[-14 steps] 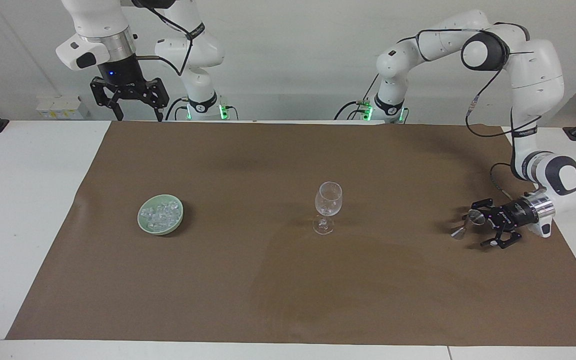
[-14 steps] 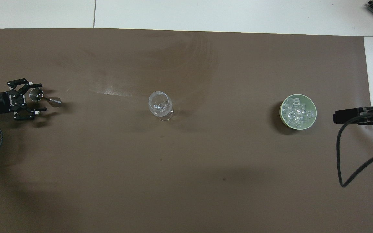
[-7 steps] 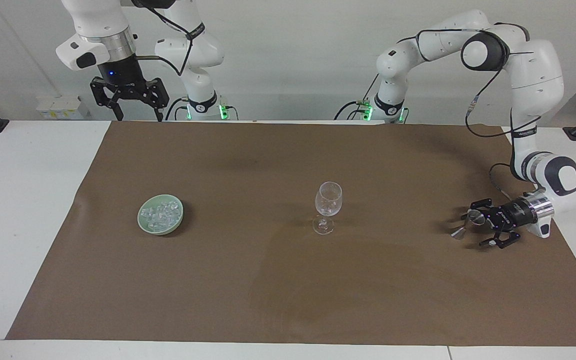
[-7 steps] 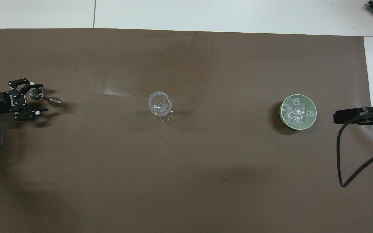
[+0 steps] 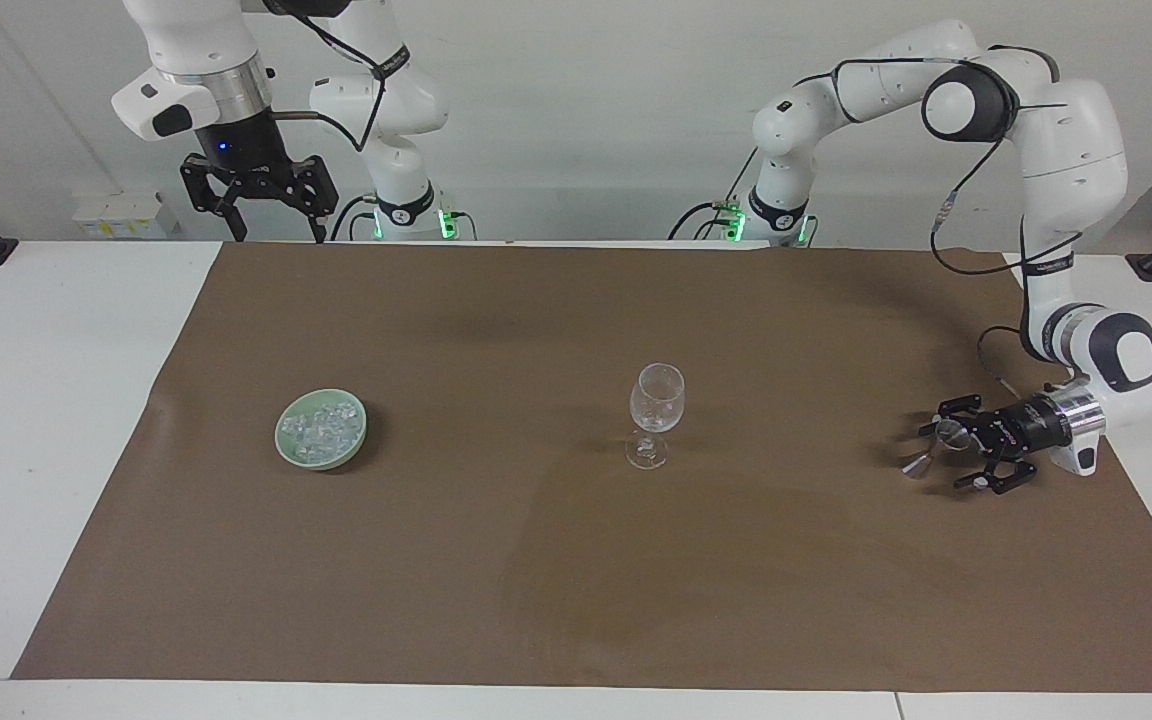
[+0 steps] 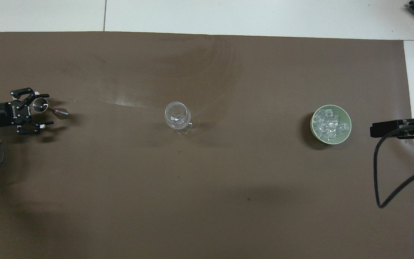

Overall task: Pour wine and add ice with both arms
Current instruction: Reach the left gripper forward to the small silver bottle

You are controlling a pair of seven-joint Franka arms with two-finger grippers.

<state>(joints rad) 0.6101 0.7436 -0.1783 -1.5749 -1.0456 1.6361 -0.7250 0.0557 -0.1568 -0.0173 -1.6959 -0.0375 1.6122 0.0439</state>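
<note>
Lying low at the facing frame's right edge, the left gripper (image 5: 954, 459) spreads its fingers around a metal jigger (image 5: 939, 445) for grasping, while the right gripper (image 5: 271, 220) waits open-fingered at upper left.

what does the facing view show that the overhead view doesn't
Only the facing view shows the right gripper in full, open and raised over the table edge near its base, plus both arms' bases. Only the overhead view looks straight down into the wine glass. Both show the open left gripper low beside a small metal jigger, and the ice in its green bowl.
</note>
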